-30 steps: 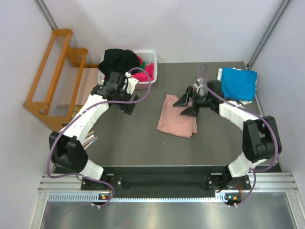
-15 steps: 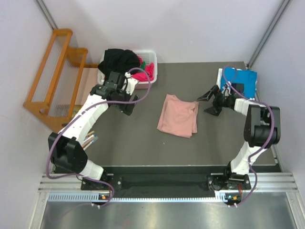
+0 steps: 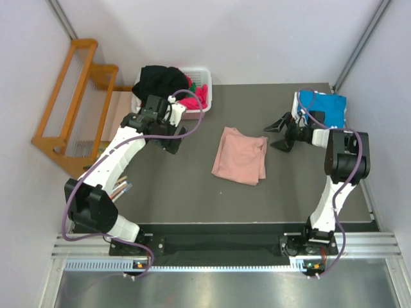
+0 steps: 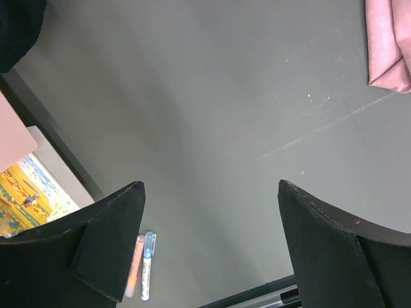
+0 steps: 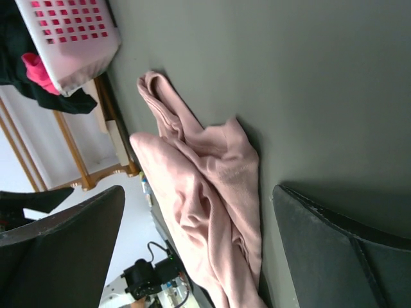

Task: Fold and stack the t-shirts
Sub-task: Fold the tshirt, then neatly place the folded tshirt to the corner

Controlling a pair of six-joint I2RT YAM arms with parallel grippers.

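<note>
A dusty pink t-shirt [image 3: 239, 156] lies folded in the middle of the dark table [image 3: 192, 192]. A bright blue t-shirt [image 3: 323, 109] lies folded at the back right. A black t-shirt [image 3: 160, 80] and a magenta one [image 3: 196, 99] hang out of the white basket [image 3: 204, 76] at the back left. My right gripper [image 3: 277, 133] is open, just right of the pink shirt and apart from it; its wrist view shows the pink shirt [image 5: 218, 160] ahead of the open right gripper [image 5: 198, 189]. My left gripper [image 3: 168, 141] hovers open near the basket, over bare table [image 4: 210, 186].
A wooden rack [image 3: 70, 96] stands off the table's left side. Several pens [image 4: 144, 263] lie near the left edge, beside a colourful printed sheet [image 4: 26, 192]. The pink shirt's corner [image 4: 388, 45] shows at the top right of the left wrist view.
My right gripper has pulled back to the right, off the pink shirt's edge toward the blue shirt, staying open. The pink shirt lies flat. The left arm has hardly moved.
</note>
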